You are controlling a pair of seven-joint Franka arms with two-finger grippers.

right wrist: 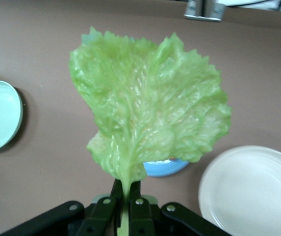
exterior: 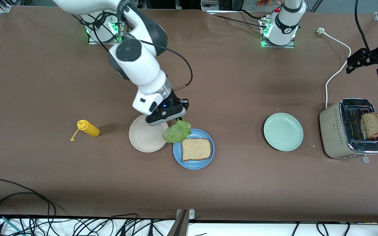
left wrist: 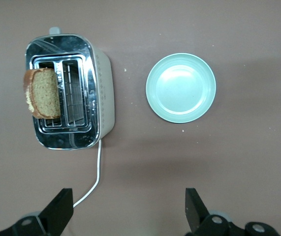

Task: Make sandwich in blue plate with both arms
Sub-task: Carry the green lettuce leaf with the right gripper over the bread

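Lettuce step in hand. Right gripper (exterior: 179, 118), jaws clamped on the stem of a ruffled green lettuce leaf (exterior: 177, 131), hangs over the blue plate (exterior: 193, 163) rim; one grainy square bread slice (exterior: 196, 149) lies there. Next: carry over slice, release (leaf floppy). Left gripper (left wrist: 129, 210) waits, jaws apart, above the toaster (exterior: 350, 129) on the brown surface (exterior: 241, 85).

A bread slice (left wrist: 43, 92) stands in the toaster (left wrist: 69, 97). A mint-green plate (left wrist: 180, 87) lies beside it. The left gripper (left wrist: 129, 209) hangs wide open above.
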